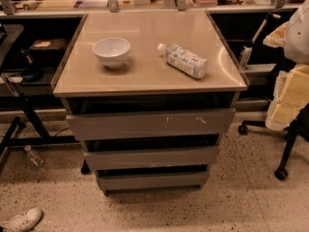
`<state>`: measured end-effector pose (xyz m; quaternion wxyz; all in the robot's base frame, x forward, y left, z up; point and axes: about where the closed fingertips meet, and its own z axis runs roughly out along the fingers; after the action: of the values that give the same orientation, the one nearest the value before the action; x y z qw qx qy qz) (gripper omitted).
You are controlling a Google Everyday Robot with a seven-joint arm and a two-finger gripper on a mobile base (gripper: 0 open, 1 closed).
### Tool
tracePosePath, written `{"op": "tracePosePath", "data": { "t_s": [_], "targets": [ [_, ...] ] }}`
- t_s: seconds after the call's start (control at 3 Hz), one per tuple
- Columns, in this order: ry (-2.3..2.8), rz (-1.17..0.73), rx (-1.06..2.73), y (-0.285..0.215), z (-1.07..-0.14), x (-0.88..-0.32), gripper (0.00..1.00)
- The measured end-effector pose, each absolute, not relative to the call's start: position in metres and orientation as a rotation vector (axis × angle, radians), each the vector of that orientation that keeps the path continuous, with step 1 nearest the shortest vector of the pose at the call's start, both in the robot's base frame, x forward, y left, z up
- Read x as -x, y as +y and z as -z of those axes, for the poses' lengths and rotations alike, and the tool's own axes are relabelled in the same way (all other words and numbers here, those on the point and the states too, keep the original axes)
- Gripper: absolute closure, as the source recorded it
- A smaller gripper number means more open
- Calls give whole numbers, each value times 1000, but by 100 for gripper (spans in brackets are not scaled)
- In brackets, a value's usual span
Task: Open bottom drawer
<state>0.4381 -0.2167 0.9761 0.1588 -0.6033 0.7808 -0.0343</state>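
Note:
The cabinet [145, 79] stands in the middle of the camera view with three stacked drawers facing me. The bottom drawer [152, 180] is the lowest, a plain grey-brown handleless front just above the floor, and it looks shut. Above it are the middle grey drawer front [151, 157] and the tall top front with white scratch marks [150, 123]. Dark gaps show between the fronts. My gripper is partly in view at the right edge.
A white bowl [111, 51] and a plastic bottle lying on its side [183, 60] are on the cabinet top. A chair stands at the right. A small bottle [34, 157], a white shoe [21, 220] and black stand legs [29, 124] are at the left.

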Motion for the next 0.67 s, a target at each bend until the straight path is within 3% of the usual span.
{"op": "tracePosePath", "data": {
  "t_s": [0.67],
  "targets": [
    [2246, 74, 1711, -215, -955, -433, 0]
  ]
}}
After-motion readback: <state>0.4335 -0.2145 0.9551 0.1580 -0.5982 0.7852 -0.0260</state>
